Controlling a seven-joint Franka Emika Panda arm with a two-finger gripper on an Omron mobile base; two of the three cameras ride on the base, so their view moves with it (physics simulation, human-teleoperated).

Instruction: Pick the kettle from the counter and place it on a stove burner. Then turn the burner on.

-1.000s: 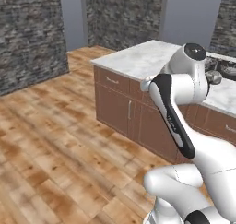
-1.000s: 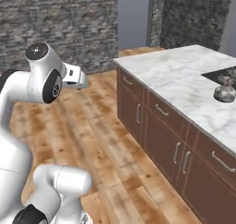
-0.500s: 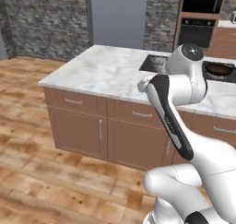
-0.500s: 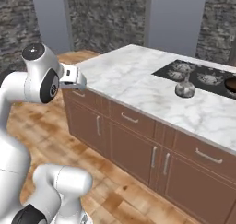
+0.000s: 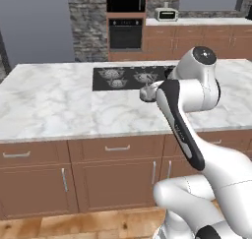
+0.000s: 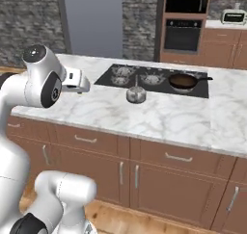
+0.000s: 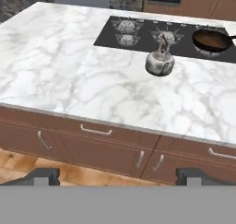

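the kettle (image 7: 160,62) sits upright on the counter (image 7: 69,75), handle arching up; the hand (image 7: 115,176) gapes wide, holding nothing

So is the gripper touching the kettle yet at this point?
Apart. In the hand view the kettle sits on the counter far ahead of the open gripper, whose fingertips are back over the cabinet fronts with nothing between them.
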